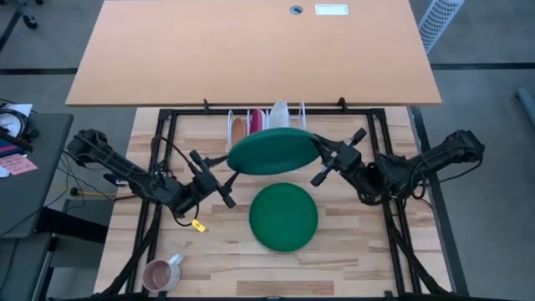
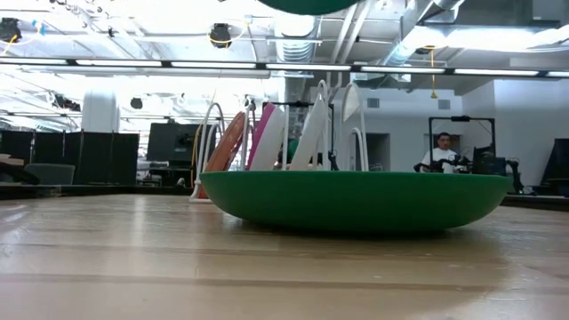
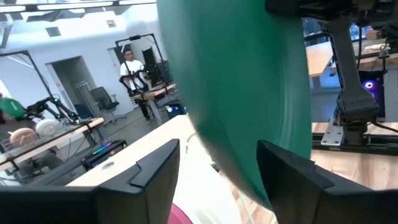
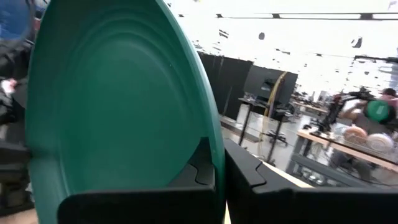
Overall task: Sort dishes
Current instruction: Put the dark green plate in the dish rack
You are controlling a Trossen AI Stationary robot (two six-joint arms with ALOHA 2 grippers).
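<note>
The left gripper [image 1: 224, 186] sits at the lifted green plate's [image 1: 273, 151] left rim with jaws spread wide, not holding it. That plate hangs over the rack [image 1: 266, 119], pinched at its thin right rim by the right gripper [image 1: 320, 164]. It looks stiff, light and slick, so I'd grip deeper on the rim; a second green plate [image 1: 284, 217] lies on the desk [image 1: 209, 251].

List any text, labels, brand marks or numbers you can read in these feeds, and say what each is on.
None can be read in any view.
White label on the far tabletop: too small to read.
Yellow tag near the left gripper: no legible print.
Papers on the side desk: marks too blurred.
The held green plate, the green plate on the table, the mug and the rack show no lettering.
</note>
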